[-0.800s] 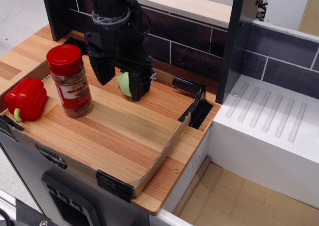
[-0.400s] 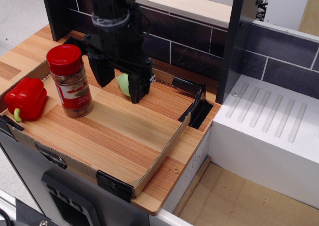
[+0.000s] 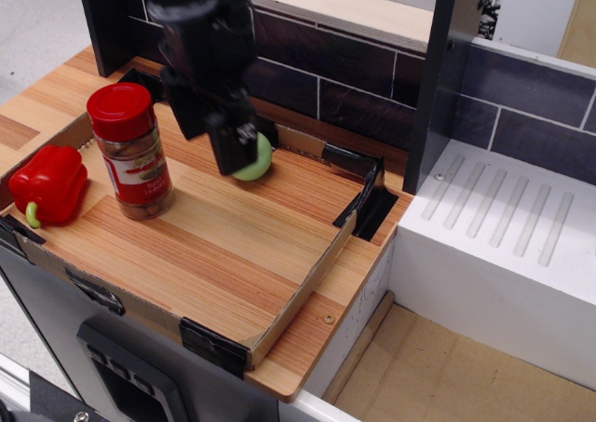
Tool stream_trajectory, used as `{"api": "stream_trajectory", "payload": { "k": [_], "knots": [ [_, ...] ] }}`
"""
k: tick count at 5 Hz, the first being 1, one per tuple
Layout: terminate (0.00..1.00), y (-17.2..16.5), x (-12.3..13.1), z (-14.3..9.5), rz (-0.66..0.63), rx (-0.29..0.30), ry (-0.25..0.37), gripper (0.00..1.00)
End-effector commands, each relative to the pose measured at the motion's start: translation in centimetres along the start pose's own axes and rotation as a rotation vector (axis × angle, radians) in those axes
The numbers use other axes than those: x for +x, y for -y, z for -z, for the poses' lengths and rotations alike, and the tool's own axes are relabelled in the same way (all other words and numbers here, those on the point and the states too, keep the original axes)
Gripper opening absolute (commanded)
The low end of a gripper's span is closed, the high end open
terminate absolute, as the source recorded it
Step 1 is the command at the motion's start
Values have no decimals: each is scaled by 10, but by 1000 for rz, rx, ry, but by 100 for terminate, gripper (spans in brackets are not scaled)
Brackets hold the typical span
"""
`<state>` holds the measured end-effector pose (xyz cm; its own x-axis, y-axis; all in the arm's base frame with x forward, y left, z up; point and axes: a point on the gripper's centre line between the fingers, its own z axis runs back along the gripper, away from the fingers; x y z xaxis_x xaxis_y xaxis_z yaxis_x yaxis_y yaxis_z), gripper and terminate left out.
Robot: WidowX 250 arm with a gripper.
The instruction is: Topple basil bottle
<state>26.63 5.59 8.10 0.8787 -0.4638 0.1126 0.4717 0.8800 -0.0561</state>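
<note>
Surface [image 3: 233, 254]: a wooden board with a low rim and black corner brackets is filling the left and centre of the frame, carrying everything below.
White drainer [image 3: 507, 245]: a ridged white block is sitting at the right of the frame, well apart from the board's things.
Arm and gripper [image 3: 212, 129]: the black arm is reaching down from the upper left of the frame and hanging over the back part of the board, just right of the bottle's cap; the jaws are pointing down, and blur is making it impossible to tell whether they are open or closed.
Basil bottle [image 3: 135, 152]: the clear jar with red cap and red-and-white label is standing upright at the left of the frame, on the board, between the pepper and the arm, apart from both.
Red pepper [image 3: 48, 184]: it is lying at the far left edge of the board, near the bottle.
Green object [image 3: 255, 157]: a small rounded pale-green thing is resting just behind the black finger, partly hidden by it.
</note>
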Motion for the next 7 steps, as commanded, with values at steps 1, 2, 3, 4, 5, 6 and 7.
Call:
{"api": "stream_trajectory", "payload": {
  "k": [1, 2, 3, 4, 5, 6, 7],
  "knots": [
    [0, -18, 10, -20, 486, 115, -42, 100],
    [0, -29, 6, -20, 565, 178, -95, 100],
    [0, -41, -9, -18, 604, 220, -104, 100],
    [0, -51, -20, -24, 600, 197, -128, 100],
    [0, -60, -26, -33, 582, 155, -154, 100],
    [0, -65, -30, -37, 566, 168, -166, 100],
    [0, -70, -31, -39, 559, 175, -184, 100]
  ]
}}
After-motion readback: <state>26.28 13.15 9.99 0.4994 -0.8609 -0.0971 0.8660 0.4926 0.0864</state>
